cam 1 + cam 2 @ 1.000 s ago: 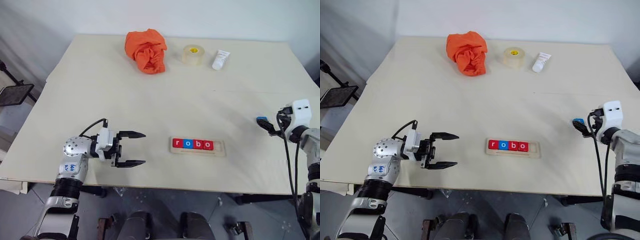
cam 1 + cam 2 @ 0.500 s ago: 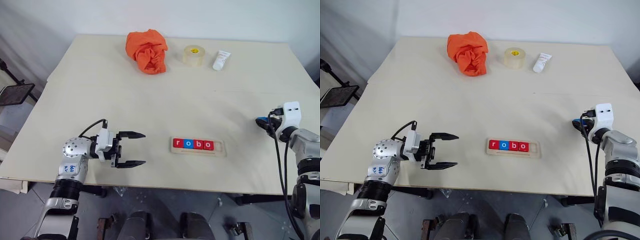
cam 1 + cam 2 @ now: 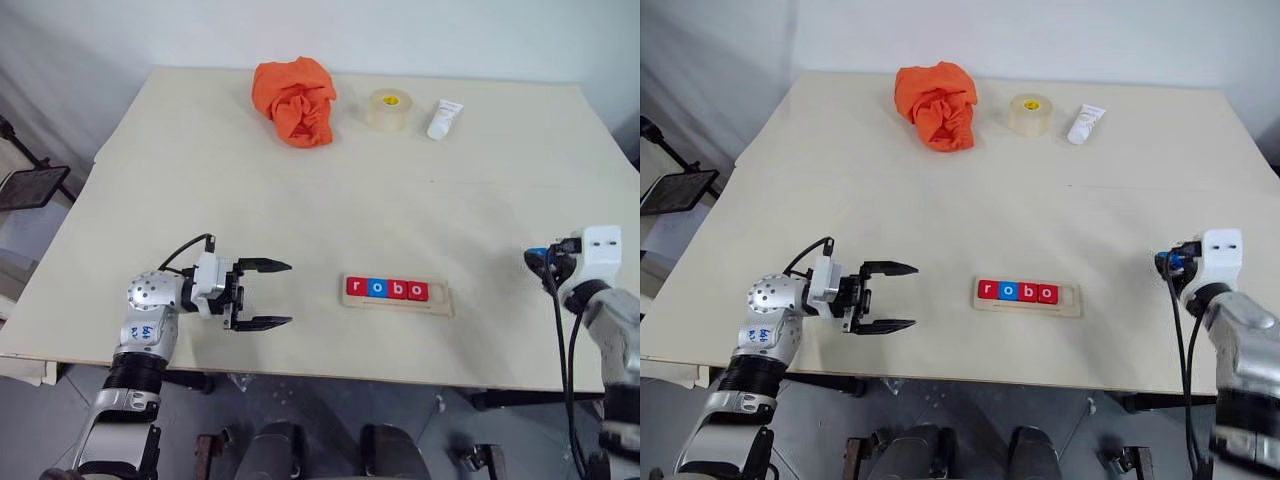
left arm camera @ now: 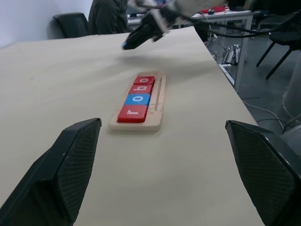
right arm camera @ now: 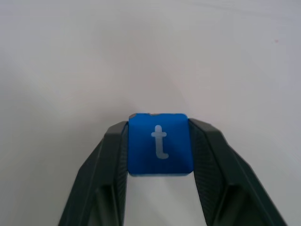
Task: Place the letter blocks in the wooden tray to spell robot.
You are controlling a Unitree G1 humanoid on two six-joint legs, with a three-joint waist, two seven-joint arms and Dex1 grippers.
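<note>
**Q:** Pale tabletop (image 3: pixel 330 190), head view: where does the wooden tray (image 3: pixel 397 297) lie?

**A:** Near the front edge, with four letter blocks (image 3: pixel 387 289) reading r, o, b, o and its right end bare. My left gripper (image 3: pixel 262 294) hovers to the tray's left, fingers spread; my right gripper (image 3: pixel 540 262) is well to its right.

**Q:** Left wrist view?

**A:** Tray (image 4: pixel 157 106) beyond my parted fingers (image 4: pixel 70 165).

**Q:** Right wrist view?

**A:** My fingers (image 5: pixel 110 155) clamp the blue t block (image 5: pixel 160 143).
</note>
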